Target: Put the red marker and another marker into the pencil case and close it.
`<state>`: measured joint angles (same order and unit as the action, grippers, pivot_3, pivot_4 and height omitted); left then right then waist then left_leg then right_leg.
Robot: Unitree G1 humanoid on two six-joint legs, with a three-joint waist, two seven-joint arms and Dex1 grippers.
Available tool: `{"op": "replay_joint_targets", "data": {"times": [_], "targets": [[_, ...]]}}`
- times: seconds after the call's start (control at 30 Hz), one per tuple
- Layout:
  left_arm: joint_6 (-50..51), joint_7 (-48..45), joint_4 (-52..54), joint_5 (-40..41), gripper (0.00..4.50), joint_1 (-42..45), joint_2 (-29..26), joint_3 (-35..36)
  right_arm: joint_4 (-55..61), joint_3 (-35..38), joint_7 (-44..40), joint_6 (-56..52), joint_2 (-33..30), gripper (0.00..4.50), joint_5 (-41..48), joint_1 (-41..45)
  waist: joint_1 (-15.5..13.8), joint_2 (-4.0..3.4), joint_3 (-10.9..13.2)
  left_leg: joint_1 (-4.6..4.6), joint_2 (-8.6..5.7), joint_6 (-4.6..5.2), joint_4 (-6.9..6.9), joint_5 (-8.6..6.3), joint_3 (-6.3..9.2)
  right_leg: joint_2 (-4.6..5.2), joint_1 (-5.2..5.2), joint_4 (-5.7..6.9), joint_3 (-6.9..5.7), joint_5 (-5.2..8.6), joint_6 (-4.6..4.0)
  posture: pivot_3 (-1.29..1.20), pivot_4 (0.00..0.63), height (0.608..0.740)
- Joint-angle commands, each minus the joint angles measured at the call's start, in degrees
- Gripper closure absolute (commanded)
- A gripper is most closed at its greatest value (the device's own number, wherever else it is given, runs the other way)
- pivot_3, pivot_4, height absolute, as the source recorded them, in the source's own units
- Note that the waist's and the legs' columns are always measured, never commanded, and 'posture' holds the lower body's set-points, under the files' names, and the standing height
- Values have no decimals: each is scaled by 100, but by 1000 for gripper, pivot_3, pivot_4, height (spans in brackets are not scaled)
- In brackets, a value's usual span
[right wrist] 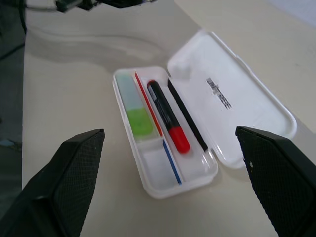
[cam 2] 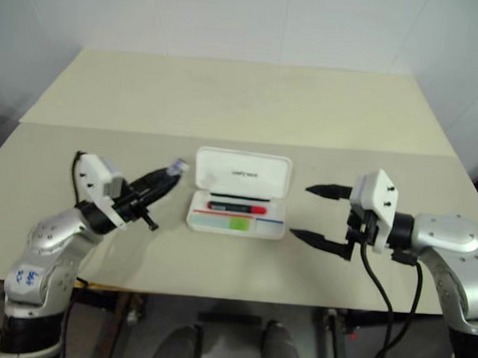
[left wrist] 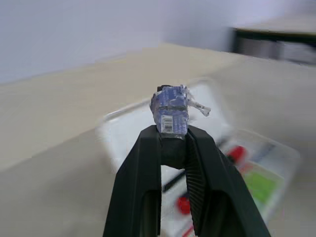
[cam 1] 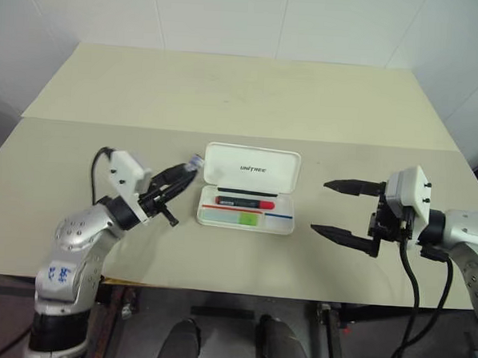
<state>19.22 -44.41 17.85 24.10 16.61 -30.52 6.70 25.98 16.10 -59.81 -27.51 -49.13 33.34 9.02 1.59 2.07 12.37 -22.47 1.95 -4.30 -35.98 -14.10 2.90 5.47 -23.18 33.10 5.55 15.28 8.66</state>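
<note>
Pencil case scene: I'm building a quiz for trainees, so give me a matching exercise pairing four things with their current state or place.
Column one:
1. red marker
2. pencil case
3. left gripper
4. right gripper

Column two:
A. shut on a small blue-wrapped object
B. lid open, lying on the table
C. open, holding nothing
D. lying inside the case beside the green item

Pairs: 1-D, 2-B, 3-A, 4-C
</note>
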Motion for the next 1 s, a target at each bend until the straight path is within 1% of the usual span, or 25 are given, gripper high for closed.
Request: {"op": "replay_joint_targets", "data": {"times": [0.03, 0.2, 0.33, 0.43, 0.6, 0.83, 1.0], "targets": [[-220, -807, -626, -55, 4227, 632, -208, -466, 410, 470, 254, -51, -74, 0, 139, -242, 1, 0, 0, -2, 0, 2, 0, -1, -1, 0, 1, -4, 1, -1, 0, 0, 150, 740], [27, -1923, -1325, -30, 4227, 1572, -408, -1205, 845, 808, 590, -169, -6, 0, 213, -705, 3, 0, 1, -10, 1, 11, 8, -5, -1, -1, -5, -8, 2, -4, 3, 0, 150, 740], [59, -2339, -1566, -51, 4227, 1888, -428, -1437, 1007, 895, 775, -196, 13, 0, 272, -881, 8, -1, 1, -19, 1, 13, 10, -7, -2, -1, -18, 1, 2, -7, 8, 0, 150, 740], [-4, -2382, -2025, -330, 4227, 2324, -183, -1751, 1166, 965, 953, -205, 67, 0, 293, -1047, -7, 0, 1, -18, 1, 14, 6, -7, 1, -3, -20, 13, 2, -7, 11, 0, 150, 740], [-195, -2254, -2602, -695, 4227, 2683, 314, -2029, 1315, 961, 1168, -265, 72, 0, 359, -1093, -9, 0, 1, -29, -2, 17, -12, -5, 0, -1, -18, 3, 3, -8, 13, 0, 150, 740], [-372, -2129, -2974, -1142, 4227, 2763, 840, -2371, 1454, 1027, 1356, -336, 46, 0, 435, -1174, -8, -1, 1, -29, -1, 18, -6, -4, 1, -2, -25, 19, 4, -10, 17, 0, 150, 740], [-459, -2103, -3147, -1345, 4227, 2748, 977, -2470, 1581, 1020, 1493, -411, 56, 0, 506, -1214, -11, -1, 1, -29, -1, 18, -8, -4, 2, -2, -25, 21, 4, -10, 17, 0, 150, 740]]}}
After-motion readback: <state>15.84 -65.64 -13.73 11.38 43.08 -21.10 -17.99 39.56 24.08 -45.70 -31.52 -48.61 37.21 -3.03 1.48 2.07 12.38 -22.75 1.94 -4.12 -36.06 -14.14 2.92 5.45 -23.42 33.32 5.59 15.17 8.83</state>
